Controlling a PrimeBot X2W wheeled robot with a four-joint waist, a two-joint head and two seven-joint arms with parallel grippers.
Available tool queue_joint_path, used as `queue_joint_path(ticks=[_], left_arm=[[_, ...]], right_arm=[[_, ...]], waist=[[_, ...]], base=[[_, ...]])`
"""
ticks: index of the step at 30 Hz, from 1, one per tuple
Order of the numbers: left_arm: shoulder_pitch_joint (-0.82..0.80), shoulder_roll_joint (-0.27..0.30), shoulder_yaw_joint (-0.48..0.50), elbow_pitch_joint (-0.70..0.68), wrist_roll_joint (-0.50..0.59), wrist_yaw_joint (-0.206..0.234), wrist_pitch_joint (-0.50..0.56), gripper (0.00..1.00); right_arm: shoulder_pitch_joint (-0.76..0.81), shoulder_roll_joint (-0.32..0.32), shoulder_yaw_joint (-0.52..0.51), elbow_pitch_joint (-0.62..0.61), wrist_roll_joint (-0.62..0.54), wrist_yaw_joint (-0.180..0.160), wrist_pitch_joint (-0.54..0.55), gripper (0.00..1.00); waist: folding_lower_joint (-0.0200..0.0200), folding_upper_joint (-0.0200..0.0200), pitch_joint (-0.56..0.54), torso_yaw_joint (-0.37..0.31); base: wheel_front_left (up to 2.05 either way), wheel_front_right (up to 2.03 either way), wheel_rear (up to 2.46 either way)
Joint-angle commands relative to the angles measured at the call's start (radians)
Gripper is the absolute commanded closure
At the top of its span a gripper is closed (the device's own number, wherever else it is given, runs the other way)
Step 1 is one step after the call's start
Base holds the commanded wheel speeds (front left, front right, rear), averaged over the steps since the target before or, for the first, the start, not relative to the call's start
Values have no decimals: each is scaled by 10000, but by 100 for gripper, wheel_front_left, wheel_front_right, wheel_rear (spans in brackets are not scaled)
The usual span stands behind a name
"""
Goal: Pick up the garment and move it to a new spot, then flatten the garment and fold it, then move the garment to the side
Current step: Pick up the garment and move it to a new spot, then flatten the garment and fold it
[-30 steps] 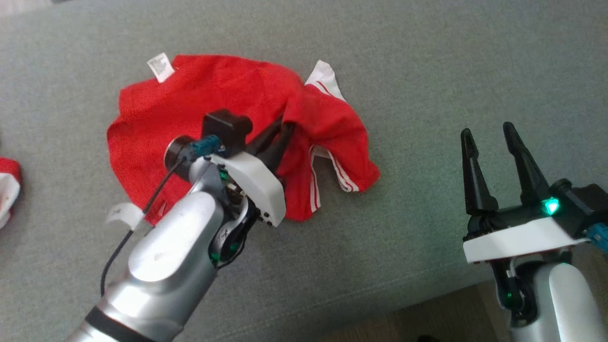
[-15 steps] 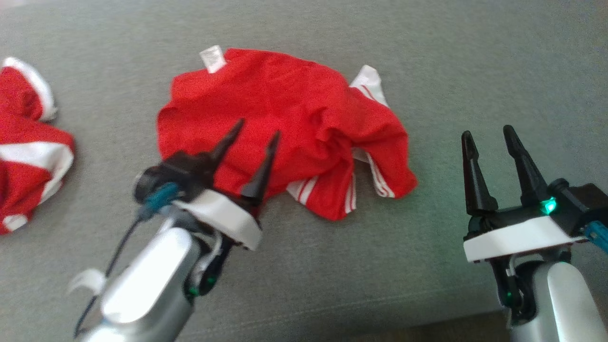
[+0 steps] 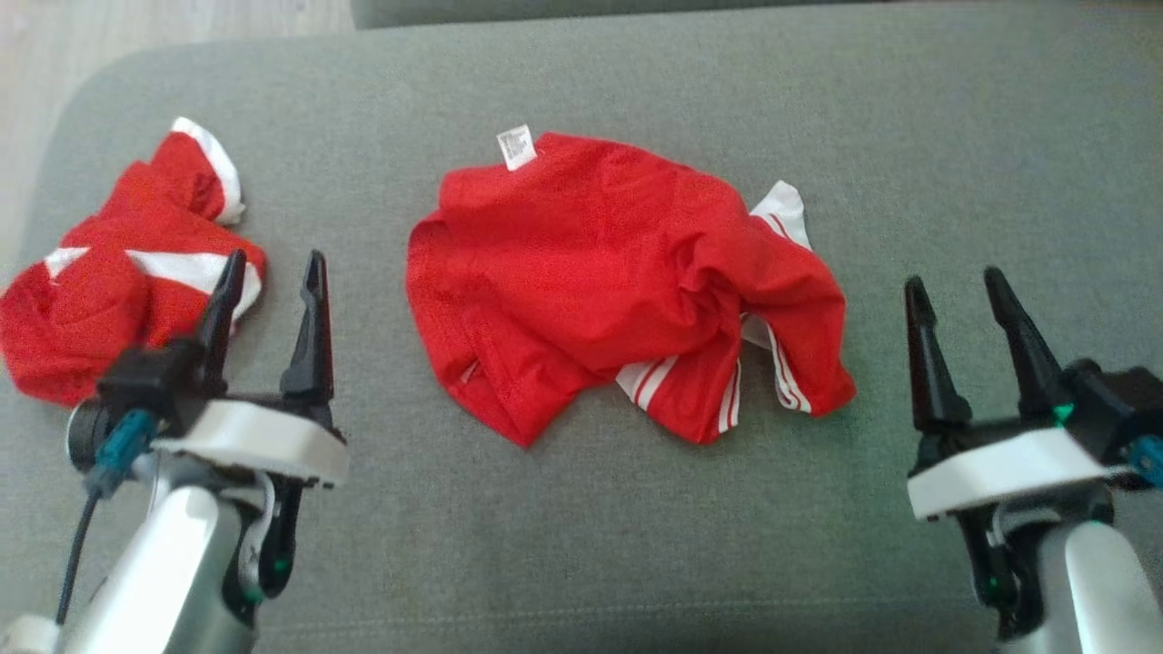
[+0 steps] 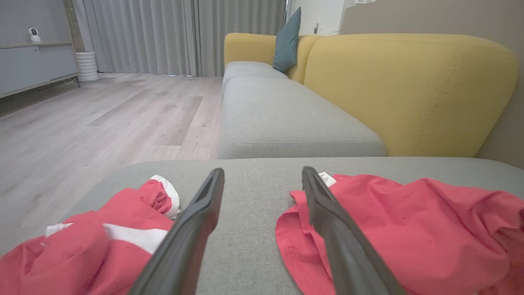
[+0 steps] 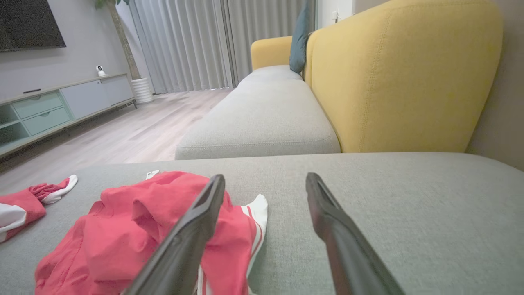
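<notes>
Red garment [image 3: 618,282] lies crumpled mid-cushion on grey sofa [image 3: 636,545]: relocation looks done; flatten, fold, side-move remain. Left gripper [image 3: 277,256] and right gripper [image 3: 953,276] both spread, empty (second red heap [image 3: 109,300] far left).

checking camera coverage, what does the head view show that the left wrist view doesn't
Head view, not left wrist: the open right gripper and the white striped hem of the garment. Left wrist, not head: yellow sofa back, teal cushion, curtains. Both: the garment, a second garment, the grey seat, the open left gripper.
</notes>
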Motion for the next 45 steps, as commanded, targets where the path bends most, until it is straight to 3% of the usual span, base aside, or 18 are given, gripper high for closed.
queue_joint_path(ticks=[1,20,45], left_arm=[[-54,313,576,-443,175,-59,-117,0],[1624,152,953,-497,834,-313,-119,0],[1399,29,696,-235,889,-266,-113,0]], right_arm=[[82,-41,91,-276,-71,-7,47,0],[1426,-41,-85,-695,188,-7,445,0],[1442,-41,-3,-682,188,-7,553,0]], waist=[[0,-1,-242,134],[0,-1,-1421,70],[0,-1,-1416,62]], base=[[0,0,0],[0,0,0],[0,0,0]])
